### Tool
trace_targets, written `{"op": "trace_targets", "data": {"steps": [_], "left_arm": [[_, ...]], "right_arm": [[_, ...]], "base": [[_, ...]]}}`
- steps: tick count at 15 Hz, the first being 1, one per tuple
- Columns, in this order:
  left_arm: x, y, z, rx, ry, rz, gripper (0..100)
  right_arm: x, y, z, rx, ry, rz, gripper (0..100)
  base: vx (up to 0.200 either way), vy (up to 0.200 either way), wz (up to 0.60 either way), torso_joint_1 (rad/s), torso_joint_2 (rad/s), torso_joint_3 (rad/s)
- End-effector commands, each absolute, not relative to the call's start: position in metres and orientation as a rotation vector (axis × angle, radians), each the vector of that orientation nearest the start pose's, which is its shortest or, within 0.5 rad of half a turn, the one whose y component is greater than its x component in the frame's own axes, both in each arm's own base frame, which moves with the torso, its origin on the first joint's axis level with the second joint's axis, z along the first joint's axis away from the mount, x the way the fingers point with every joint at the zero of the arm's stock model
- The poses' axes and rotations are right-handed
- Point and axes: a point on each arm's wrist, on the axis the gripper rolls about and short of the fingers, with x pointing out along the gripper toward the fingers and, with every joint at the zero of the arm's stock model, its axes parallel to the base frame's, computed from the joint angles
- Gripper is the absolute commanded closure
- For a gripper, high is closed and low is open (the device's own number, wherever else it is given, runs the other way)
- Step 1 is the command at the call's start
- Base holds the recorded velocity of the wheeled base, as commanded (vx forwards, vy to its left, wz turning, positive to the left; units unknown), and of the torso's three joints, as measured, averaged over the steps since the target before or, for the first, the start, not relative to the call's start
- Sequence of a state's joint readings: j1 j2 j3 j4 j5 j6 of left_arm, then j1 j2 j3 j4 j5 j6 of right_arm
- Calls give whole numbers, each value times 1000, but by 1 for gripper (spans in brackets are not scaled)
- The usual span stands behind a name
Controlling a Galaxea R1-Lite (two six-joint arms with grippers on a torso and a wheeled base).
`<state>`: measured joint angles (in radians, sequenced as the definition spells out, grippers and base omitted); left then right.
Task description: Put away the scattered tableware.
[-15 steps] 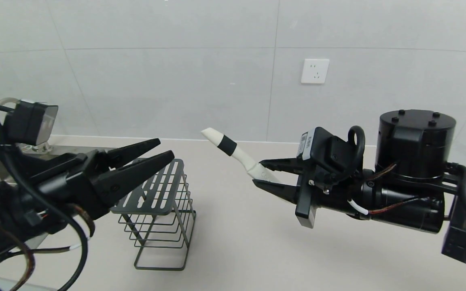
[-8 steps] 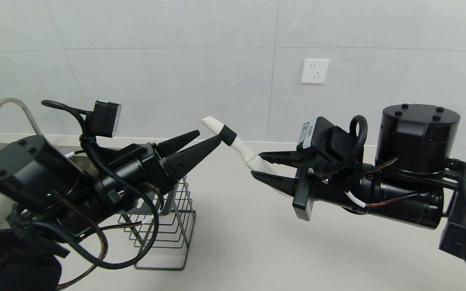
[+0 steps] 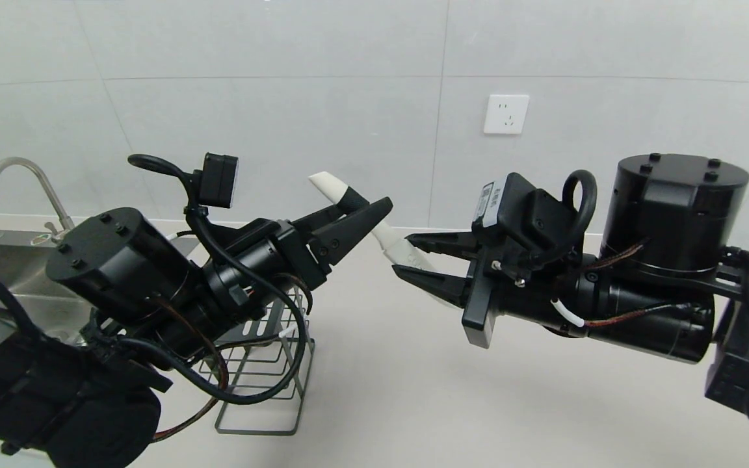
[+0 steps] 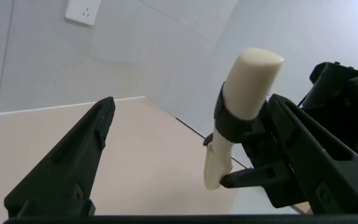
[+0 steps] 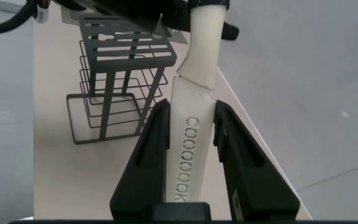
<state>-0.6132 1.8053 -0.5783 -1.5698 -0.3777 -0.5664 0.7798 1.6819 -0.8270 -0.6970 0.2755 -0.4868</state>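
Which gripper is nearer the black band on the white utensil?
Left. The left gripper is open around the band; the right gripper is shut on the utensil at its flat end, farther along.

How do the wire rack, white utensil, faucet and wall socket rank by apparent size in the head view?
wire rack, partly hidden
white utensil, nearer the camera, so unsure against faucet
faucet
wall socket

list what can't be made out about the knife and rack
- white knife: blade tip; head view, hidden inside the right gripper; right wrist view, cut off by the edge.
- rack: top; head view, covered by the left arm.
- left gripper: touching the handle or not, unclear.
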Motion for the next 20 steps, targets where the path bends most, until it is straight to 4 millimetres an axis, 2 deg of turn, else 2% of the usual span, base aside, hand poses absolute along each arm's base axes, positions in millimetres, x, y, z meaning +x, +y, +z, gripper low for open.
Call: {"op": "trace_targets", "data": {"steps": [1,9,10,12,16,17,20], "left_arm": [[239,-177,197,-563,-111,-1062,0],[233,-177,211,-598,-146,-1091,0],[233,-177,211,-597,-145,-1092,100],[234,-177,212,-597,-147,-1093,100],[231,-175,216,-597,-164,-1095,100],[230,-175,216,-596,-165,-1095,100],[230,-174,215,-590,-164,-1090,100]], "right_arm": [[214,220,201,-484,-97,1041,100],[217,229,209,-464,-127,1033,100],[218,232,209,-463,-130,1038,100],[218,240,210,-461,-136,1046,100],[219,240,208,-458,-126,1045,100],[219,240,209,-456,-131,1042,0],[217,239,204,-461,-115,1051,0]], "base": [[0,0,0,0,0,0],[0,0,0,0,0,0],[0,0,0,0,0,0],[0,0,0,0,0,0],[0,0,0,0,0,0],[0,0,0,0,0,0],[0,0,0,0,0,0]]}}
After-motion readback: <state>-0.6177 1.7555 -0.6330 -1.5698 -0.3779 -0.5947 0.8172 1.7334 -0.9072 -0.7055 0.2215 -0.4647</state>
